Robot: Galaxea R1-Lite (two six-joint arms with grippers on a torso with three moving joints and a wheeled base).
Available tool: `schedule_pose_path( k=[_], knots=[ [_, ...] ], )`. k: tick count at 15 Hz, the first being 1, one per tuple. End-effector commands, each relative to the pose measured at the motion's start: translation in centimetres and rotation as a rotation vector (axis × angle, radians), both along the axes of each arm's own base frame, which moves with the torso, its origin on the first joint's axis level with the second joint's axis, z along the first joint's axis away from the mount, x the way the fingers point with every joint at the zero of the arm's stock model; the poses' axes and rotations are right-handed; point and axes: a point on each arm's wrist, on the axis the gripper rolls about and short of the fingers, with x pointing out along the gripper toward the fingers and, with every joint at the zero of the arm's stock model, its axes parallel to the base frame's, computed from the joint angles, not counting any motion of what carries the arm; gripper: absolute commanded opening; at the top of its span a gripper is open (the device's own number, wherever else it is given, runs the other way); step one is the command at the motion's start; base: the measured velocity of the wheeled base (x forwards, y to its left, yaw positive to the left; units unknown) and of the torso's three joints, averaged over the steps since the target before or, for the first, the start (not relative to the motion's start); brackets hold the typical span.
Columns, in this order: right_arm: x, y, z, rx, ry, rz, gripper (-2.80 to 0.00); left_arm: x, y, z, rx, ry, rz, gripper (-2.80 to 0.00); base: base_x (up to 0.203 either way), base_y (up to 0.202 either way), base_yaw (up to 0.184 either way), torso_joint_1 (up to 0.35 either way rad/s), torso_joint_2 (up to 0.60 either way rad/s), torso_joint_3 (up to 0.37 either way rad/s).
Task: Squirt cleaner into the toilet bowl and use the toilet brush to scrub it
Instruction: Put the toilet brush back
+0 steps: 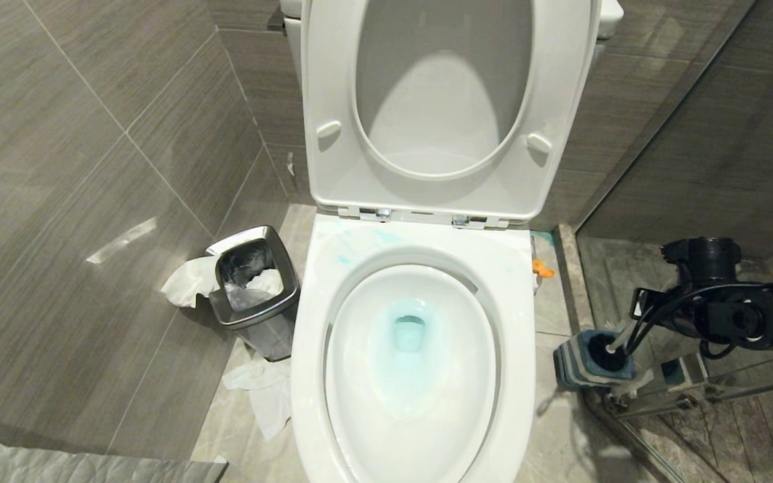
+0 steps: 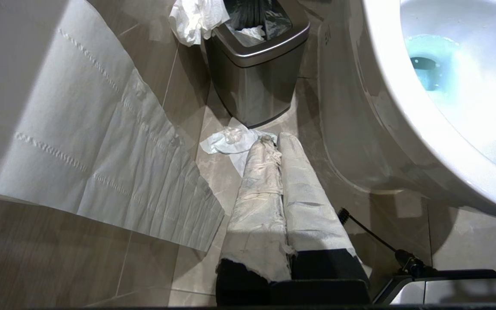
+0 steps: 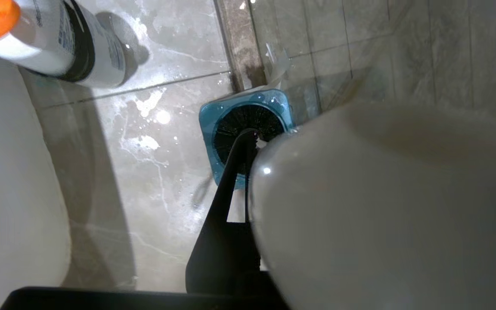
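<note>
At lower right of the head view, your right gripper [image 1: 628,335] fingers clasp the slim white plastic toilet brush [image 1: 618,343] in its squarish blue holder [image 1: 571,365]; left fingers [image 2: 269,189] pressed together.

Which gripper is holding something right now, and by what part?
The right gripper grips the toilet brush by its white handle, head in the holder. The left gripper is shut, empty.

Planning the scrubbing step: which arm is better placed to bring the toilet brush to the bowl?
Right. Its claw grips the toilet brush handle, the head in the blue holder beside the toilet bowl. The left claw hangs shut over floor tissue, near the bin.
</note>
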Motion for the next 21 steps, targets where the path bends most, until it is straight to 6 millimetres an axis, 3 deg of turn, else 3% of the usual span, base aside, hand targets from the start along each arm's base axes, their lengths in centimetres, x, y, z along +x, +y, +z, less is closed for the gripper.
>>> schedule_pose_path(
  k=[1, 15, 16, 21],
  knots=[
    [0.0, 0.0, -0.5, -0.005, 0.016, 0.001, -2.80, 0.0, 0.0, 0.0, 0.001, 0.002, 0.000, -2.80, 0.000, 0.000, 0.000, 0.000, 0.00, 0.000],
    [-1.1, 0.3, -1.0, -0.013, 0.052, 0.012, -2.80, 0.0, 0.0, 0.0, -0.001, 0.002, 0.000, -2.80, 0.000, 0.000, 0.000, 0.000, 0.00, 0.000],
    [-1.3, 0.3, -1.1, -0.029, 0.065, 0.026, 0.00, 0.0, 0.0, 0.0, -0.001, 0.002, 0.000, -2.80, 0.000, 0.000, 0.000, 0.000, 0.00, 0.000],
    [-2.1, 0.4, -0.7, -0.043, 0.014, 0.036, 0.00, 0.0, 0.0, 0.0, -0.001, 0.002, 0.000, -2.80, 0.000, 0.000, 0.000, 0.000, 0.00, 0.000]
  ],
)
